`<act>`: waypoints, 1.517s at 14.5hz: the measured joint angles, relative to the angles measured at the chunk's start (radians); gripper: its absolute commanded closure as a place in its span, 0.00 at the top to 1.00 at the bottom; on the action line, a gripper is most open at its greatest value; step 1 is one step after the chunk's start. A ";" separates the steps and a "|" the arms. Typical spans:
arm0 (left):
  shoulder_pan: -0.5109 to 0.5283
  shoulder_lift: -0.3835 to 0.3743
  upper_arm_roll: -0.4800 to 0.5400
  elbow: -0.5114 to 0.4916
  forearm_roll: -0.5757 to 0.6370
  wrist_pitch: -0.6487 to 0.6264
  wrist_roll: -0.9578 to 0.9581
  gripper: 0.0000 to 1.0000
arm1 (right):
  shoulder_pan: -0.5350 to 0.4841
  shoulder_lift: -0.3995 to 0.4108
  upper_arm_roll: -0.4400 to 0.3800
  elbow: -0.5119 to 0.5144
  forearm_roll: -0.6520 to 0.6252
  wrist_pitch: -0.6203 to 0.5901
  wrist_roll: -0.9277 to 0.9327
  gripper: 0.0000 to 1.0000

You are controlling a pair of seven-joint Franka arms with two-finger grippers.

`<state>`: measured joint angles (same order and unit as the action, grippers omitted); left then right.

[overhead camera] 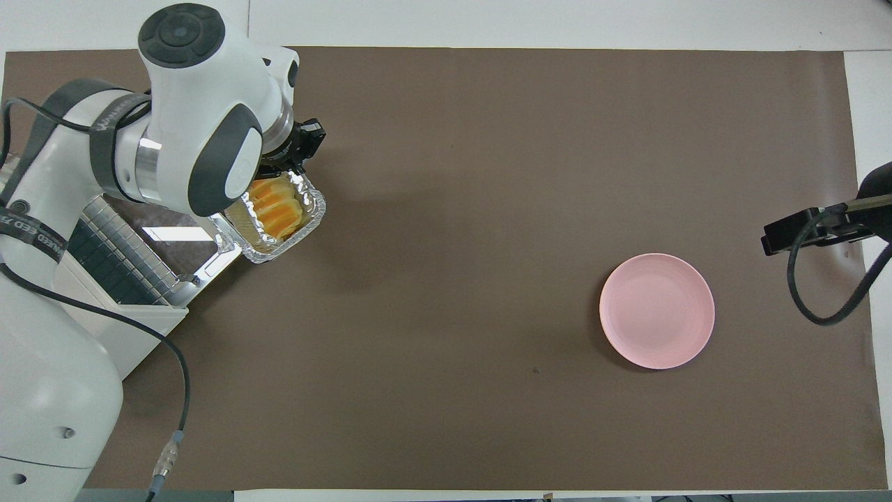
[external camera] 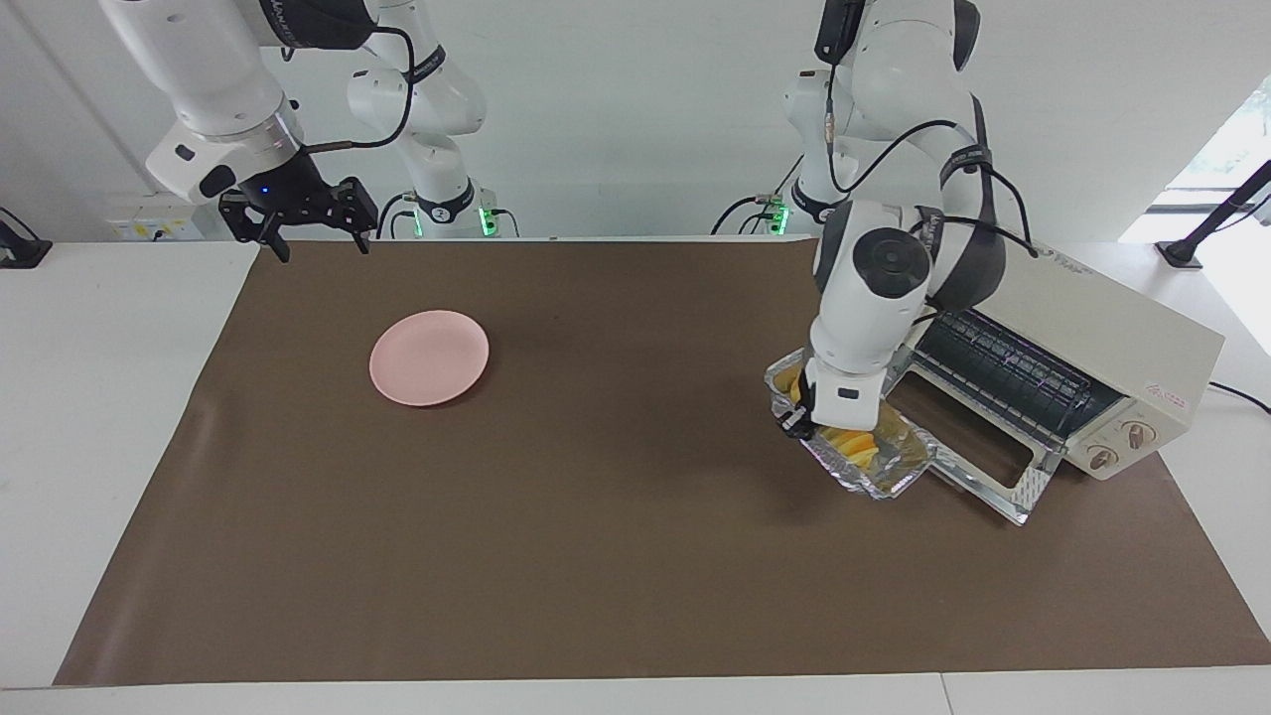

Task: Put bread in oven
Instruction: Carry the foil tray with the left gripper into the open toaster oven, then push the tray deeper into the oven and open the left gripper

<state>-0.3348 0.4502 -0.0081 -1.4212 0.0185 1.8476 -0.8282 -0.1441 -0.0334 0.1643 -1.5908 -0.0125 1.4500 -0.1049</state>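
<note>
The golden ridged bread (external camera: 860, 446) (overhead camera: 274, 210) lies in a crinkled foil tray (external camera: 897, 481) (overhead camera: 315, 215). My left gripper (external camera: 797, 418) (overhead camera: 294, 159) is shut on the tray's rim and holds it up in the air. The tray hangs in front of the cream-white oven (external camera: 1102, 323) (overhead camera: 132, 335), and one end of it overlaps the edge of the dropped glass door (external camera: 978, 479) (overhead camera: 174, 240). A wire rack shows inside the oven. My right gripper (external camera: 323, 246) (overhead camera: 801, 233) waits open above the table edge at the right arm's end.
A round pink plate (external camera: 429, 357) (overhead camera: 656, 310) sits on the brown mat toward the right arm's end. The oven's power cable (external camera: 1241, 395) trails off at the left arm's end.
</note>
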 measured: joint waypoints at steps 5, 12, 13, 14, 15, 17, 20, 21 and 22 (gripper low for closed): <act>0.098 0.000 0.000 -0.013 0.001 -0.004 0.154 0.00 | 0.000 0.000 0.000 0.000 0.000 0.000 0.000 1.00; 0.195 -0.004 0.044 -0.035 0.003 -0.026 0.188 0.00 | 0.000 0.000 0.000 0.000 0.000 0.000 0.000 1.00; 0.199 -0.007 0.070 -0.039 0.003 -0.030 0.190 0.00 | 0.000 0.000 0.000 0.000 0.000 0.000 0.000 1.00; 0.201 -0.012 0.093 -0.044 0.003 -0.037 0.194 0.00 | 0.000 0.000 0.000 0.000 0.000 0.000 0.000 1.00; 0.201 -0.021 0.110 -0.055 0.003 -0.040 0.196 0.00 | 0.000 0.000 0.000 0.000 0.000 0.000 0.000 1.00; 0.202 -0.049 0.122 -0.094 0.003 -0.044 0.196 0.00 | 0.000 0.000 0.000 0.000 0.000 0.000 0.000 1.00; 0.206 -0.096 0.139 -0.171 0.003 -0.048 0.196 0.00 | 0.000 0.000 0.000 0.000 0.000 0.000 0.000 1.00; 0.214 -0.111 0.143 -0.195 0.003 -0.047 0.196 0.00 | 0.000 0.000 0.000 0.000 0.000 0.000 0.000 1.00; 0.223 -0.123 0.145 -0.216 0.003 -0.047 0.196 0.00 | 0.000 0.000 0.000 0.000 0.000 0.000 0.000 1.00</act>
<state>-0.1120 0.3270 0.1367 -1.6370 0.0212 1.8002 -0.6323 -0.1441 -0.0334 0.1643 -1.5908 -0.0125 1.4500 -0.1049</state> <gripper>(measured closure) 0.982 0.000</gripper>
